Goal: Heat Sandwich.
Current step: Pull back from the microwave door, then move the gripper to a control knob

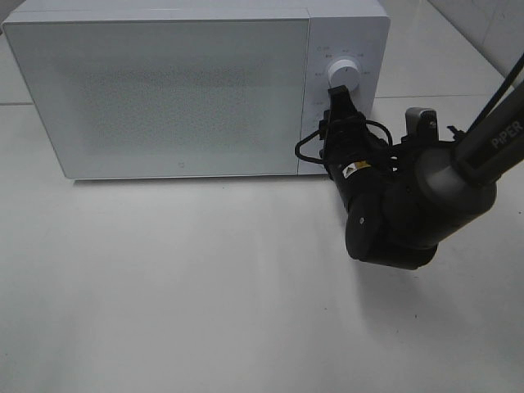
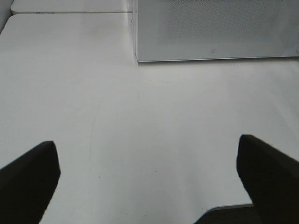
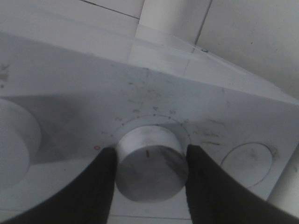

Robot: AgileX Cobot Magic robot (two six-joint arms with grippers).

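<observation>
White microwave (image 1: pixel 164 90), door shut, sandwich unseen and presumably inside: right gripper (image 3: pixel 150 153) clamps the control dial (image 3: pixel 149 170) on its right-hand panel, left gripper (image 2: pixel 145 141) gapes empty, leaving dial-setting and heating.

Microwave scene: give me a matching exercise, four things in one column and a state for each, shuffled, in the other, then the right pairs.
Column one:
1. microwave door
2. left gripper
3. right gripper
4. sandwich

Column two:
A. jaws closed on a knob
B. not visible in any view
C. shut
D. jaws wide open above the table

Pairs: 1-C, 2-D, 3-A, 4-B
</observation>
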